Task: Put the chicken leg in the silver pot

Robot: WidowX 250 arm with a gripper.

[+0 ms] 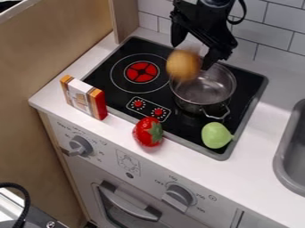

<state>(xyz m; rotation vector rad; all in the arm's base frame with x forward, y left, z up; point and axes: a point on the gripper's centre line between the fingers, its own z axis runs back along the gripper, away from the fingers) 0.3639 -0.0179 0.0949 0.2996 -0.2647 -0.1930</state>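
Over the back of the stove hangs the black gripper (192, 55), open, its two fingers well apart. A blurred orange-brown chicken leg (183, 65) is just below and between them, with a pale end up toward the gripper. It overlaps the left rim of the silver pot (204, 87) in the view; whether it touches the pot or a finger I cannot tell. The metal pot stands on the right side of the black stovetop, its inside partly visible, a wire handle toward the front.
A red strawberry (147, 132) and a green pear-like toy (216, 135) lie at the stove's front edge. An orange-and-white box (84, 98) stands at left. The grey sink (288, 153) is at right, the tiled wall (275, 27) behind.
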